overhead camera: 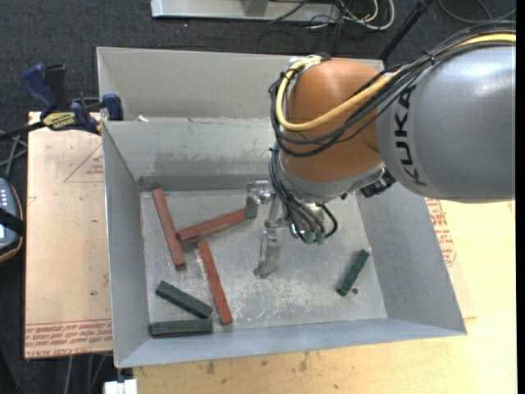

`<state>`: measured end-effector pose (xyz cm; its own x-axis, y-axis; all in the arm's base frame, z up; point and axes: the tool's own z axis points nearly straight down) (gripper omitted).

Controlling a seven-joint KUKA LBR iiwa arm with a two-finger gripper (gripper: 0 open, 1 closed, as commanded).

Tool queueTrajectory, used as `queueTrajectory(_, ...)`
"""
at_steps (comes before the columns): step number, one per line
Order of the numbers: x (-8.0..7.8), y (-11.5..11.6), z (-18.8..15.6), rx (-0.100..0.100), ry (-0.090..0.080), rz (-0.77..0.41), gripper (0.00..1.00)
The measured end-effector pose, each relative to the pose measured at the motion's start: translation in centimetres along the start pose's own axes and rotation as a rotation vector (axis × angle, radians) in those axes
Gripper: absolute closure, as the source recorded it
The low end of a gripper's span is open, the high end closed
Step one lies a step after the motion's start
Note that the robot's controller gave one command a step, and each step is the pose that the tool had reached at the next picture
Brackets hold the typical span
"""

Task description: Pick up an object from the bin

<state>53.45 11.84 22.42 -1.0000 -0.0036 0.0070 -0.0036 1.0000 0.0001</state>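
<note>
The pincer (264,269) hangs low over a bare patch of floor in the grey bin (123,220), where loose pieces lie flat and scattered, likely just as they fell. Nearest is a red-brown bar (212,226), its end just beside the pincer on the side away from the arm. Two more red-brown bars (168,228) lie beyond it. A dark green block (353,272) lies near on the arm's side, apart from the pincer. It appears to hold no piece, and whether it is clenched or released cannot be told.

"KUKA", black lettering, on grey arm (467,130)
</note>
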Motion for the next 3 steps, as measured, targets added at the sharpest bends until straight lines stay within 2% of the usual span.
queueTrajectory(1,-0.2,-0.1,-0.4,-0.001,-0.008,0.003,0.0)
queueTrajectory(2,-2.3,2.2,3.1,-0.001,-0.015,-0.073,0.0)
queueTrajectory(3,-5.6,2.8,9.6,-0.002,-0.014,-0.142,0.0)
